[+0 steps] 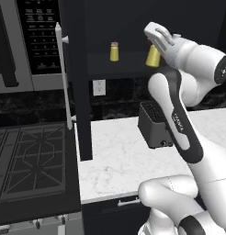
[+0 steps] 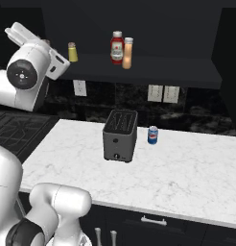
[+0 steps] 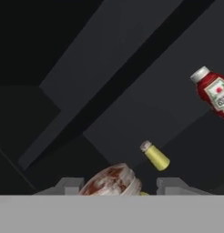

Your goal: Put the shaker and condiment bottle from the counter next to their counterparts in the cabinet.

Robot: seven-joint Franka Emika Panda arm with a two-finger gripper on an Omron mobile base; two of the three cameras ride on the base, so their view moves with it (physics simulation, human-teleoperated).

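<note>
Inside the dark cabinet [image 1: 82, 69], the fingers [image 3: 170, 185] are closed on the shaker [image 3: 111, 181], its pinkish-brown cap wedged between them and its pale-capped twin [image 3: 155, 156] at one o'clock, the ketchup bottle [image 3: 214, 91] toward two. The cap faces the hand camera and hides nearly all of the yellow body, and the ketchup bottle is cut off by the frame's edge. From the left base view the shaker's long axis runs near upright, top toward twelve o'clock under the hand.

"FRANKA" lettering on arm [image 1: 179, 121]
</note>
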